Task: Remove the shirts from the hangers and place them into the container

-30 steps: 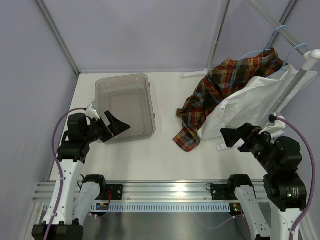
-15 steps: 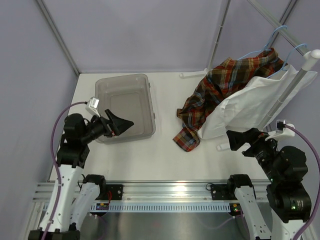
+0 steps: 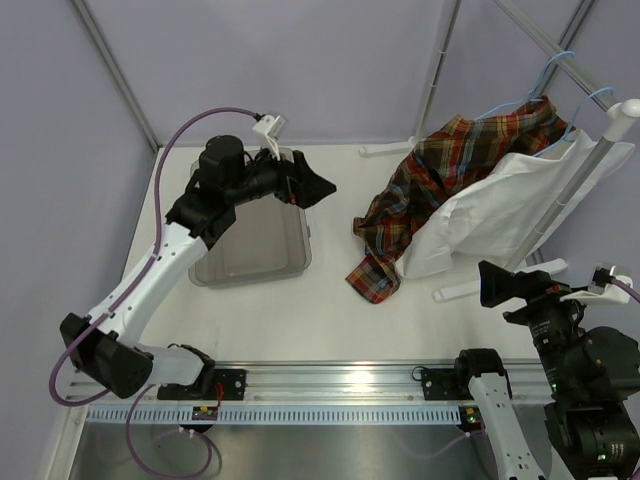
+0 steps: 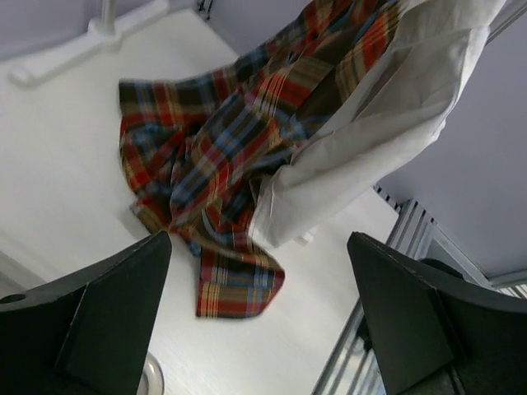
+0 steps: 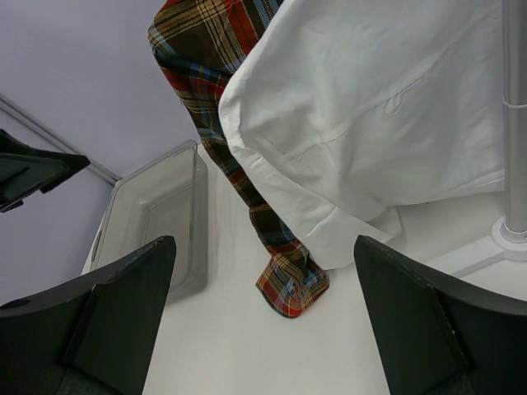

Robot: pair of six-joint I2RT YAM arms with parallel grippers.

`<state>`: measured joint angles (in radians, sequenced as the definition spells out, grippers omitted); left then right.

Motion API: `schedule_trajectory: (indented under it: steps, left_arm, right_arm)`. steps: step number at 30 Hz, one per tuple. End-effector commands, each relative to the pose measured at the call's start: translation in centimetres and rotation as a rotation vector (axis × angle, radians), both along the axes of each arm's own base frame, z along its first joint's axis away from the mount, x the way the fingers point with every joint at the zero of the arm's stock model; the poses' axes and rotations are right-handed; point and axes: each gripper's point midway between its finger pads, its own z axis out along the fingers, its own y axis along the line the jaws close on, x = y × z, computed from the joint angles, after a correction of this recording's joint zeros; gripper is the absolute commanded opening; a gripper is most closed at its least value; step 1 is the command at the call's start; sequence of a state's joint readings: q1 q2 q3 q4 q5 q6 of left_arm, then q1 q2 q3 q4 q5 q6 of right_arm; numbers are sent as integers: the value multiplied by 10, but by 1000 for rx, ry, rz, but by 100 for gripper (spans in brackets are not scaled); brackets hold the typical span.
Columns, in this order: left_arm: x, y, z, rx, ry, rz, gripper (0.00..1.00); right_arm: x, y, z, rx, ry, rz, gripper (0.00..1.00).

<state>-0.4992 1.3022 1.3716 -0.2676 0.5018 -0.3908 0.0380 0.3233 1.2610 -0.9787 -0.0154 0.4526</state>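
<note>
Two shirts hang at 2 o'clock in the top view. The plaid shirt (image 3: 430,170) trails from its light-blue hanger (image 3: 548,72) toward 7 o'clock, its hem on the table (image 3: 330,320), and the white shirt (image 3: 500,210) hangs against it. My left gripper (image 3: 322,186), jaws wide and empty, is over the container (image 3: 255,250) at its far right corner, with the plaid at its 3 o'clock. My right gripper (image 3: 487,283), also spread and empty, sits just below the white shirt.

Left wrist view: the plaid lies dead ahead, running from 1 to 7 o'clock.

Right wrist view: the white shirt fills 12 to 2 and the container sits at 9.
</note>
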Motion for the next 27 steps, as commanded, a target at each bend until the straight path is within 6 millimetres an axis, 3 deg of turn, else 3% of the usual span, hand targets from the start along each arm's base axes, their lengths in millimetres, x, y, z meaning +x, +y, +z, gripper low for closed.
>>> schedule_trajectory:
  steps: [1,2,5,6,11,12,13,15,19,27]
  left_arm:
    - [6,-19,76,-129,-347,-62,94]
    - [7,-26,68,-134,-359,-79,94]
    - [8,-43,80,-196,-467,-76,95]
    - [13,-53,73,-202,-454,-88,95]
    - [22,-101,76,-219,-481,-220,95]
    - [16,-112,90,-227,-515,-259,95]
    - [23,-125,78,-211,-500,-277,95]
    - [20,-139,76,-205,-506,-321,95]
    - [32,-156,80,-220,-513,-339,95]
    - [33,-187,83,-284,-474,-426,92]
  right_arm:
    - [-10,1,8,12,-37,7,99]
    - [-11,2,9,12,-43,8,99]
    - [-16,3,14,18,-66,14,99]
    - [-14,3,14,18,-58,17,99]
    - [-14,6,17,25,-45,32,99]
    - [-16,7,17,34,-51,37,99]
    - [-16,8,17,36,-57,41,99]
    - [-21,8,18,44,-68,43,100]
    - [-31,10,23,44,-91,53,100]
    - [-39,9,23,37,-96,54,99]
